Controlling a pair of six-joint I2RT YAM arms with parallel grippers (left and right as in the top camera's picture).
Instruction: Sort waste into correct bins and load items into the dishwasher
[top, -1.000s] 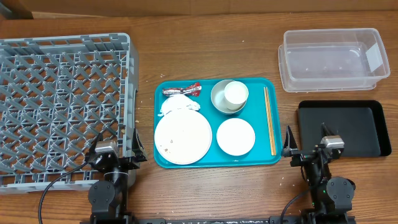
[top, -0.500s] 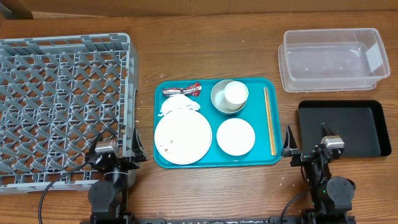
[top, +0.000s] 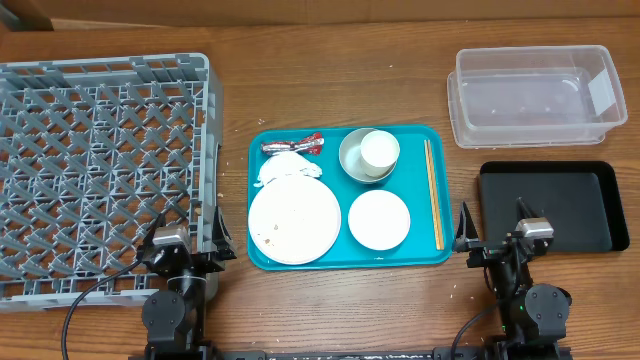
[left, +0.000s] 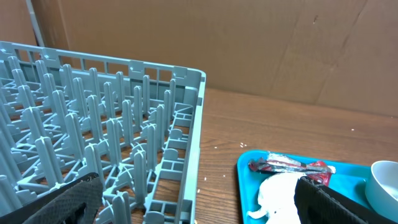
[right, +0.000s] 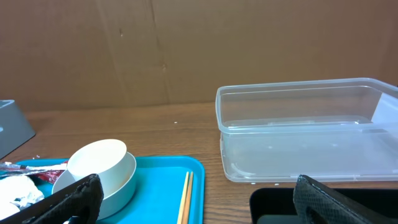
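On the teal tray (top: 420, 258) lie a red-and-silver wrapper (top: 292, 146), a crumpled white napkin (top: 285, 167), a large white plate (top: 294, 222) with crumbs (top: 268, 238), a small white dish (top: 379, 219), and a white cup (top: 380, 150) inside a grey bowl (top: 352, 163). The grey dish rack (top: 100, 170) stands at the left. The clear tub (top: 535, 96) and black tray (top: 550, 205) are at the right. My left gripper (top: 192, 250) is open and empty at the rack's near right corner. My right gripper (top: 495, 243) is open and empty between the teal tray and black tray.
A pair of wooden chopsticks (top: 433, 193) lies along the teal tray's right side; it also shows in the right wrist view (right: 184, 198). A brown cardboard wall (right: 186, 50) stands behind the table. Bare wood lies between the rack and teal tray.
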